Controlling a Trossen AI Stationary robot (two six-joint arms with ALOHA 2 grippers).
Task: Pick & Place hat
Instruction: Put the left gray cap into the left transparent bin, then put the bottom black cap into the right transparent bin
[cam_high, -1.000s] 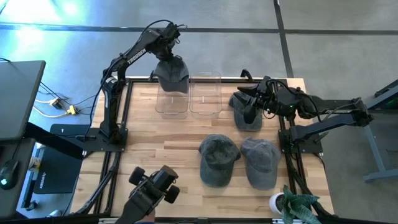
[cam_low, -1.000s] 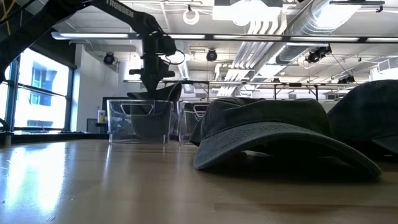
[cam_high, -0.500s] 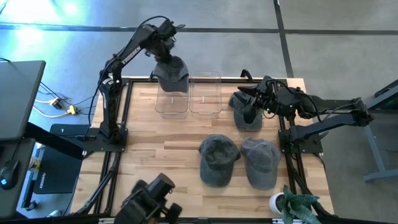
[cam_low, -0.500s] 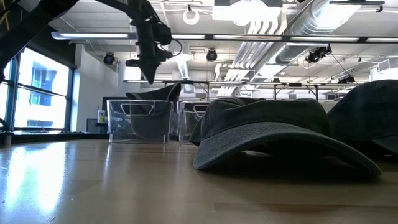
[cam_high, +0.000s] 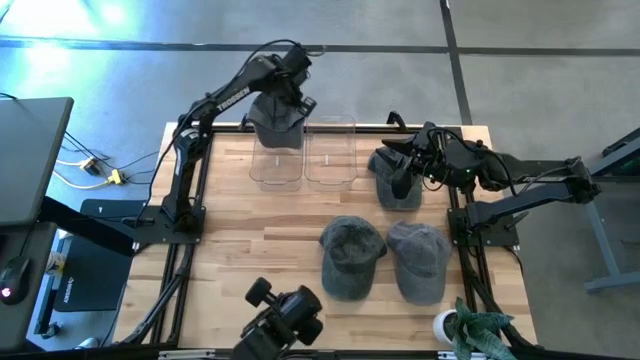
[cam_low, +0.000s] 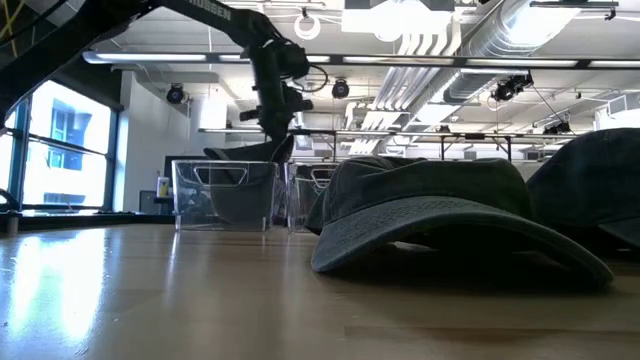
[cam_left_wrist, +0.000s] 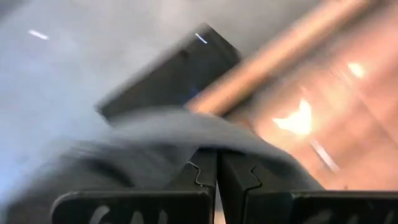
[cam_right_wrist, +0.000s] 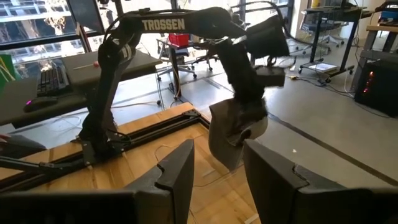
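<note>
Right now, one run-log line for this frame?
left gripper: shut, over hat in left bin | right gripper: open, waiting over far-right hat

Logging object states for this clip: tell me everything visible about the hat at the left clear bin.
The hat is a dark grey cap of soft, washed-looking fabric. It sits in the top of the left clear bin at the table's far edge, its crown bunched and partly sticking out above the rim, as the low view also shows. The left gripper is right at the hat; its fingers are shut together, and whether they pinch the fabric cannot be told. Three similar hats lie elsewhere on the table.
</note>
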